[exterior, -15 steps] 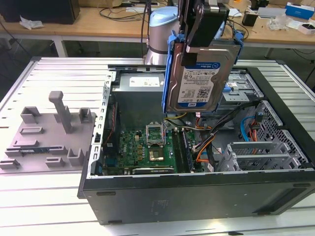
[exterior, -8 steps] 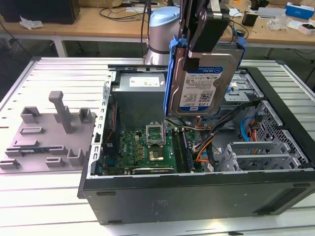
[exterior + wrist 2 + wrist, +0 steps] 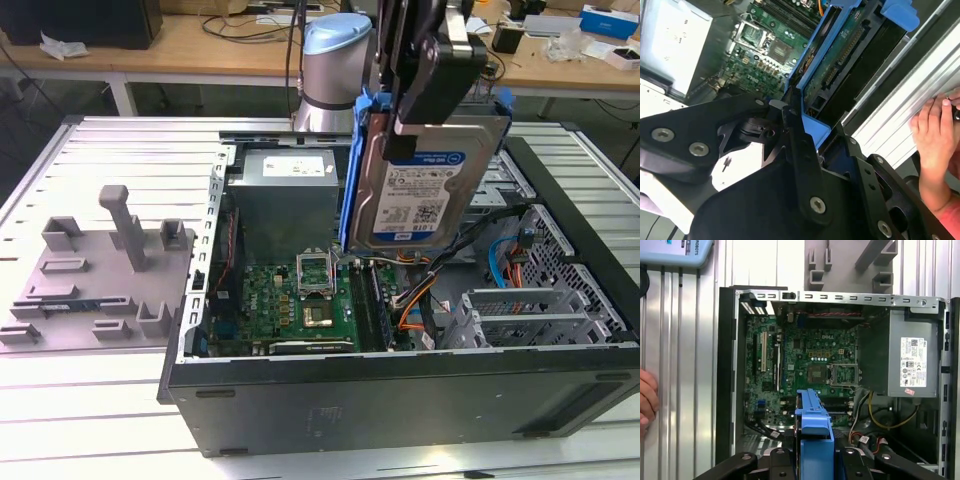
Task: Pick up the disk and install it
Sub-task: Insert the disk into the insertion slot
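Note:
The disk (image 3: pixel 430 190), a silver drive with a white-and-blue label in a blue plastic bracket, hangs upright and slightly tilted above the open computer case (image 3: pixel 400 395). My gripper (image 3: pixel 415 110) is shut on its upper end, with black fingers clamping both faces. In the second wrist view the disk (image 3: pixel 840 55) shows its circuit-board side, and the gripper (image 3: pixel 825 145) holds the blue bracket's edge. In the first wrist view the disk (image 3: pixel 814 425) appears edge-on as a blue strip between the gripper (image 3: pixel 814 462) fingers, over the motherboard (image 3: pixel 810 365).
Inside the case are a grey power supply (image 3: pixel 285 195), the green motherboard (image 3: pixel 300 300), orange and blue cables (image 3: pixel 505 265) and a metal drive cage (image 3: pixel 520 315). A grey fixture plate (image 3: pixel 95 270) lies at the exterior view's left. A person's hand (image 3: pixel 935 135) rests beside the case.

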You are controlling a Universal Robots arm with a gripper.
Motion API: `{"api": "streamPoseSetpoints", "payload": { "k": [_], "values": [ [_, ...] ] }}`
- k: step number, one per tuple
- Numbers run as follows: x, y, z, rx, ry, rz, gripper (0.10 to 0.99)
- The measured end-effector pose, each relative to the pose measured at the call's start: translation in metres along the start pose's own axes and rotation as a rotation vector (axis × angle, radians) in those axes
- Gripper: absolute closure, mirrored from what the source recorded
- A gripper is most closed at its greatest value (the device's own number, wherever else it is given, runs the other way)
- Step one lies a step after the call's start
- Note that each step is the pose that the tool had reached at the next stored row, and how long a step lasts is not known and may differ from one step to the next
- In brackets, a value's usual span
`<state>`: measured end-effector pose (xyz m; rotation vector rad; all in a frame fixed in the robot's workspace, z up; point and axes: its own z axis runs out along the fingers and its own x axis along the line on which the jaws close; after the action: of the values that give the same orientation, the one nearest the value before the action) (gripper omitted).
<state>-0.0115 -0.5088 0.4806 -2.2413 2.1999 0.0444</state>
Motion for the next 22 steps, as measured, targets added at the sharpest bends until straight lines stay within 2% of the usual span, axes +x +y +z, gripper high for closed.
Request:
{"api": "streamPoseSetpoints", "payload": {
  "k": [4,9,11,15,22],
  "values": [
    [0.0109,-0.0045,0.001,0.0,-0.0001,0.0,0.722],
    [0.0163,-0.0114,0.0016,0.0,-0.0001,0.001,0.722],
    [0.0202,-0.0177,0.0022,0.0,-0.0001,0.001,0.722],
    [0.0237,-0.0229,0.0034,0.0,-0.0002,0.001,0.722],
    [0.028,-0.0461,0.0042,0.0,-0.0001,0.002,0.722]
  ]
}}
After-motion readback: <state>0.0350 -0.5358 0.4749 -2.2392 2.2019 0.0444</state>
